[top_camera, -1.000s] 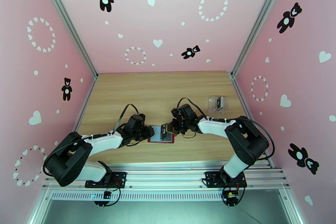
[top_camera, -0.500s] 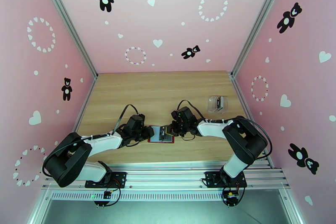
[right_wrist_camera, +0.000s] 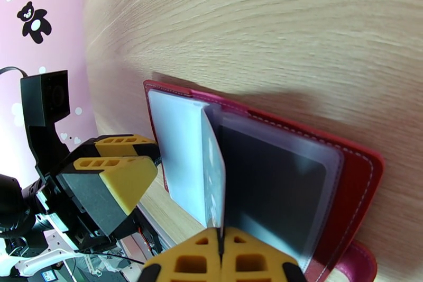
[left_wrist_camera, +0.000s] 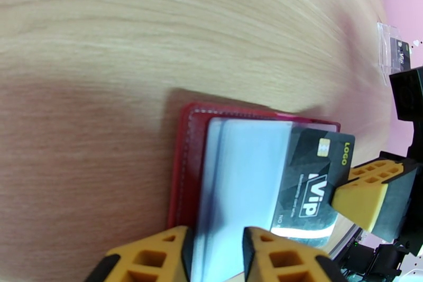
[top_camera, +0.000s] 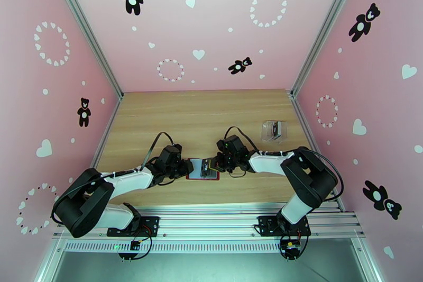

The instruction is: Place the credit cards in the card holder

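Both arms low, meeting over holder (top_camera: 200, 170), left pincer (top_camera: 187, 165) open over its sleeves (left_wrist_camera: 238, 172), right pincer (top_camera: 214, 163) shut on card (left_wrist_camera: 312, 182), VIP print legible from left wrist

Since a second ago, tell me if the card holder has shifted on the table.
No. The card holder lies at the same spot between the two grippers.

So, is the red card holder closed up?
No, the card holder lies open on the table, its pale sleeves showing.
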Action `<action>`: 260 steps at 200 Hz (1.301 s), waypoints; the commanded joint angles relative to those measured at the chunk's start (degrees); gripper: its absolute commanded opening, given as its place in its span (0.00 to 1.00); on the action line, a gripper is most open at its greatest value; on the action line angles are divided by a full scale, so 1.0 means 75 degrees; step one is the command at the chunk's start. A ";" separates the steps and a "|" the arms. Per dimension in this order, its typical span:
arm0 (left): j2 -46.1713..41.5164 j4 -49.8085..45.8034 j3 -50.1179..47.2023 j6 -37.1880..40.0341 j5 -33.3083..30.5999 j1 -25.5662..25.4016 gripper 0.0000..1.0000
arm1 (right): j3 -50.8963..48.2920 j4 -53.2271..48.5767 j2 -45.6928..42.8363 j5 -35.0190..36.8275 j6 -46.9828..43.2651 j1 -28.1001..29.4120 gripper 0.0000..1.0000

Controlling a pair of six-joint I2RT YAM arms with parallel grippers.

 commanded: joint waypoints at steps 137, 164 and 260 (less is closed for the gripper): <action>0.0015 -0.0255 -0.0086 0.0032 -0.0165 -0.0048 0.32 | -0.0106 -0.0335 0.0007 -0.0179 -0.0369 -0.0236 0.00; 0.0038 -0.0238 -0.0084 0.0028 -0.0161 -0.0052 0.32 | -0.0115 -0.0288 0.0025 -0.0211 -0.0336 -0.0224 0.00; 0.0115 -0.0173 -0.0074 0.0034 -0.0099 -0.0064 0.32 | -0.0072 -0.0138 0.0240 -0.0227 -0.0227 0.0000 0.00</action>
